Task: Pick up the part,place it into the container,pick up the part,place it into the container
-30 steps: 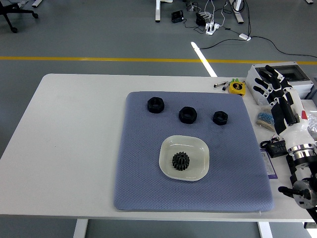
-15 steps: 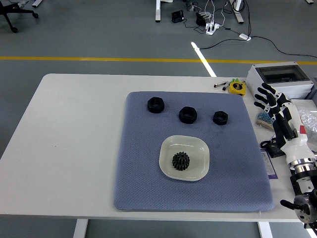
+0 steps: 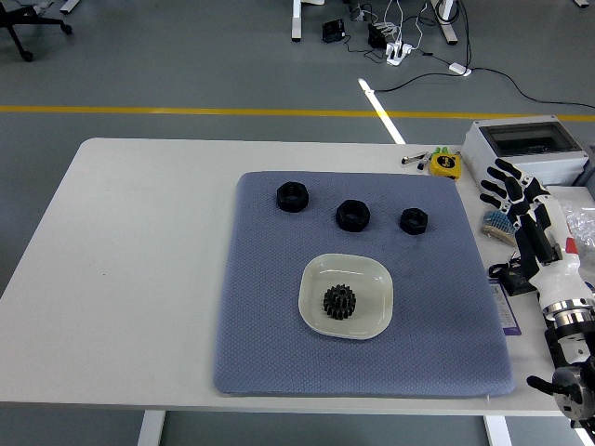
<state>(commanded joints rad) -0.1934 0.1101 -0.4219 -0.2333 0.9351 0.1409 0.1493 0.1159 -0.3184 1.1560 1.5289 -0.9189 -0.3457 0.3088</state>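
1. The right hand [image 3: 513,190] is holding still at the right of the table [image 3: 139,279]; a second ago it was raised slightly higher, and it is now still raised in front of the white box [image 3: 530,149], to the right of the mat.
2. Its fingers are spreading loosely and holding nothing (no part is showing between them).
3. The left arm is not appearing in the head view at all.
4. One black gear [image 3: 339,302] is lying in the white dish [image 3: 367,279], which is sitting on the blue mat [image 3: 260,353] nearer the robot; neither has shifted across the three pictures.
5. Three black nut-like parts are waiting in a row on the far half of the mat, well apart from the dish: the left part [image 3: 292,196], the middle part [image 3: 352,215] and the right part [image 3: 414,221]. None has moved.
6. Judging from this, one placement is looking complete and the hand is hovering empty, so the next pick is probably not yet beginning; the right part is lying closest to the hand and seems the easiest reach.
7. Clutter at the right edge (a yellow tape measure [image 3: 446,164] and a brush [image 3: 497,226]) is sitting just beside the hand's path, which could get nudged.
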